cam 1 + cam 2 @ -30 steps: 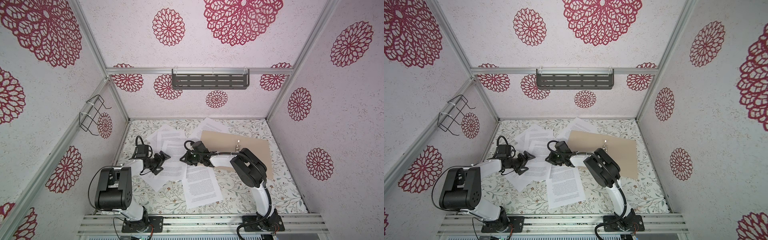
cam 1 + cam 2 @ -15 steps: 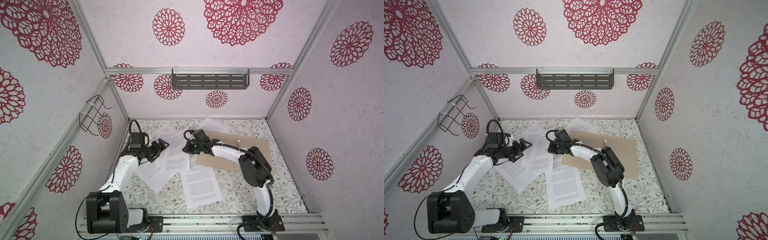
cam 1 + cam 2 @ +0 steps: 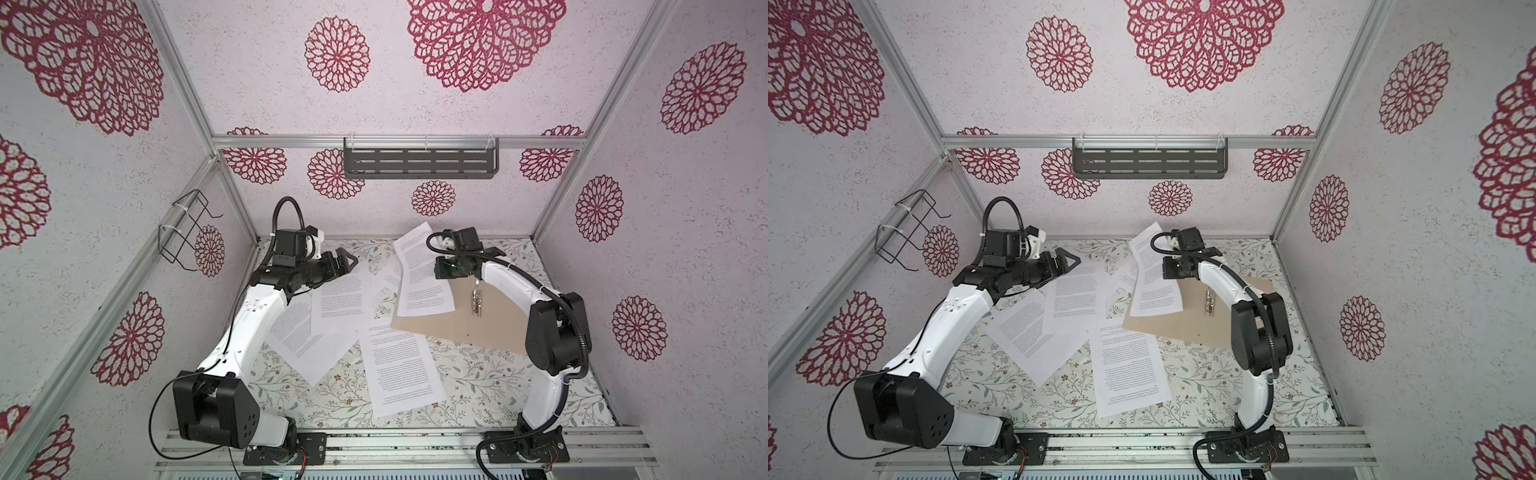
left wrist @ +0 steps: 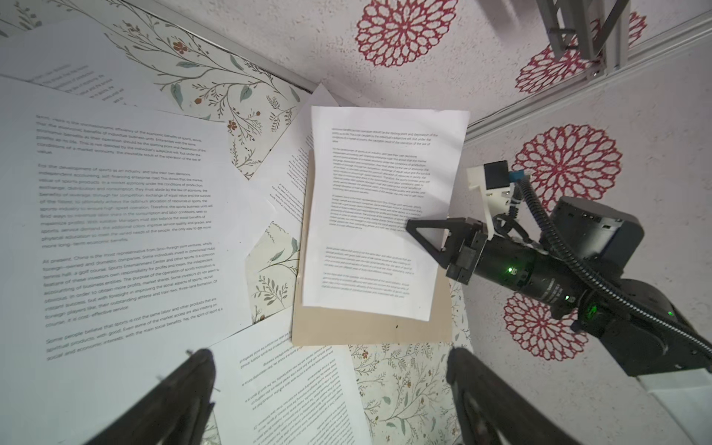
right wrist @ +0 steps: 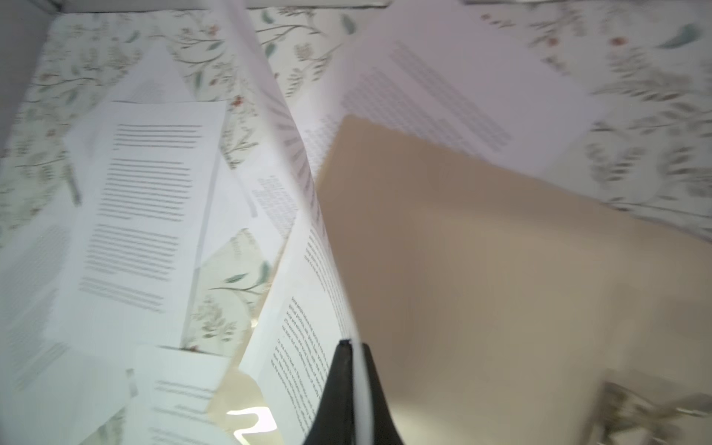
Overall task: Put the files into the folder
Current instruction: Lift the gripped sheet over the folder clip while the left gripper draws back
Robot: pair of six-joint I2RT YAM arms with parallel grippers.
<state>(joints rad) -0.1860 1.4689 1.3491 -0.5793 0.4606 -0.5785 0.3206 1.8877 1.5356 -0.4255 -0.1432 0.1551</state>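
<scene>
Your left claw [image 3: 344, 262] hangs wide and empty above the scattered files. A sheet [image 3: 343, 303] lies flat directly under it. Nearer you from that claw there are two more on the worktop [image 3: 478, 386]: one [image 3: 303, 345] is tucked partly beneath the first, and the other [image 3: 401, 374] touches the near corner of the folder [image 3: 482, 328].

Your right claw [image 3: 440, 270] is pinched shut on the long edge of a single sheet [image 3: 419, 274], about halfway along it. The wrist view shows the paper clamped between the tips. The folder lies open beneath this claw. The held sheet drapes over the leaf on the claw's open side, and the fastener [image 3: 476, 299] sits just behind the claw, toward the arm. The sheet's near end rests inside the leaf, but its far end sticks out past the folder's far edge and curls upward.

I judge you are mid-placement of what looks like the first file, with the others left to gather.

Next, draw the right claw toward you until the far end comes inside the leaf. Then lower it so the paper lies flat, and only after that let go. Keep the left claw clear until then.
</scene>
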